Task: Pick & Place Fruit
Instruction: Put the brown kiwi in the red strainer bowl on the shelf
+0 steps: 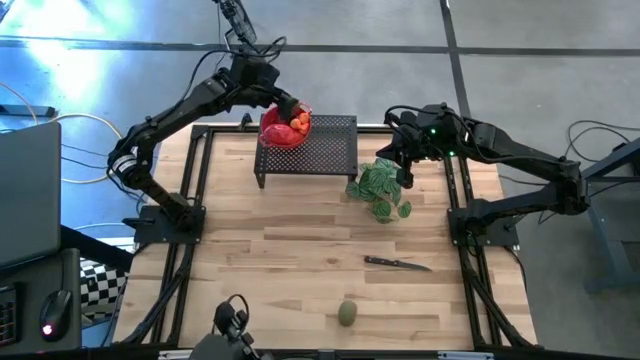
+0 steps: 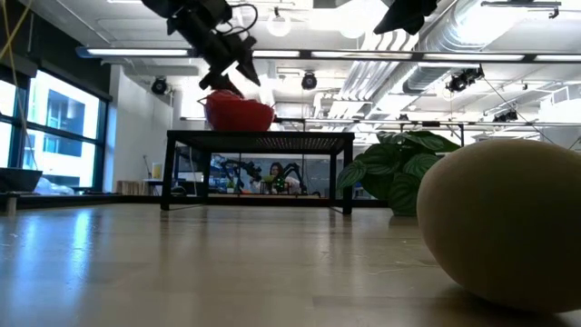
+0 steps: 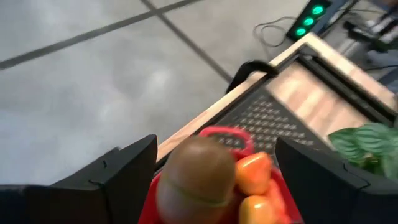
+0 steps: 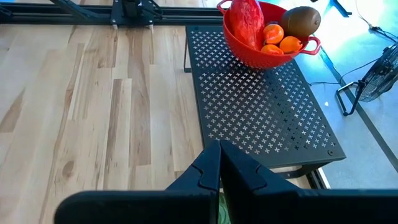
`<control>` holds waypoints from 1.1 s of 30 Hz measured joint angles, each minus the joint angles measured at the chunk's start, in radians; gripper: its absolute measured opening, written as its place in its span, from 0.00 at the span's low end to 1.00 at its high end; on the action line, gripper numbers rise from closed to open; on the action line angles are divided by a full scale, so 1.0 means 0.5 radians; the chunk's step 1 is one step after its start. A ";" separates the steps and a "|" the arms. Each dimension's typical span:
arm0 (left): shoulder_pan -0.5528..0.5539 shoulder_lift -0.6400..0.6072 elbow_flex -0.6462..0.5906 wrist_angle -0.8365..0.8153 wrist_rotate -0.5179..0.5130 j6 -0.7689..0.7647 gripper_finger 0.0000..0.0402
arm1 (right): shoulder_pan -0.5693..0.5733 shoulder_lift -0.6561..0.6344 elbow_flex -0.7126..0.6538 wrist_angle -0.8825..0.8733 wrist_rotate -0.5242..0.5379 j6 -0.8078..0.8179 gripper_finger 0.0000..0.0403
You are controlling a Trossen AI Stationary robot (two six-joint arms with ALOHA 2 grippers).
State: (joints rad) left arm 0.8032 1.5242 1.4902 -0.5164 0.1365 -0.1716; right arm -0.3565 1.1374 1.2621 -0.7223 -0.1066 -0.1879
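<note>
High view: left gripper (image 1: 290, 106) open over red bowl (image 1: 283, 134), upper centre; brown fruit (image 3: 198, 171) lies in bowl, release step done. Right gripper (image 1: 405, 172) shut, idle. Next: fetch olive fruit (image 1: 347, 313), bottom centre

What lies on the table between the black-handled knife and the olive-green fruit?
Nothing: in the high view the wood between the black-handled knife and the olive-green fruit is bare.

- I see bright ceiling lights (image 2: 277, 25) beyond the left gripper (image 2: 238, 71) in the low view.
- Blue-white glare washes the floor (image 1: 60, 60) behind it from above.
- The brown fruit (image 3: 196, 174) between its fingers looks blurred.
- The pale fruit (image 2: 504, 227) nearest the low camera is out of focus.
</note>
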 joint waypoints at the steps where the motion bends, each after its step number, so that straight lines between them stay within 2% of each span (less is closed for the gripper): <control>1: 0.000 0.000 0.024 0.000 0.025 0.015 0.80 | 0.000 0.000 0.000 0.001 0.000 0.000 0.01; 7: 0.000 -0.002 0.132 -0.053 0.146 -0.064 0.80 | 0.000 0.000 0.000 0.000 0.000 -0.002 0.01; 10: -0.012 -0.002 0.135 -0.109 0.240 -0.086 0.76 | 0.000 0.000 0.000 0.000 -0.001 -0.002 0.01; 19: -0.224 -0.002 0.135 -0.207 0.327 -0.336 0.51 | 0.000 0.000 0.000 -0.002 0.000 0.000 0.01; 22: -0.304 -0.002 0.135 -0.221 0.346 -0.323 0.43 | 0.005 0.000 0.002 -0.030 -0.001 0.028 0.01; 26: -0.455 -0.002 0.135 -0.336 0.322 -0.195 0.33 | 0.035 0.000 0.002 -0.087 0.000 0.121 0.01; 33: -0.858 -0.005 0.135 -0.442 0.011 -0.129 0.14 | 0.158 0.000 0.002 -0.085 -0.001 0.238 0.01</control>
State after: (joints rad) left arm 0.3740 1.5215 1.5578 -0.7373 0.1420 -0.2362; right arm -0.2774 1.1374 1.2629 -0.7647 -0.1070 -0.0688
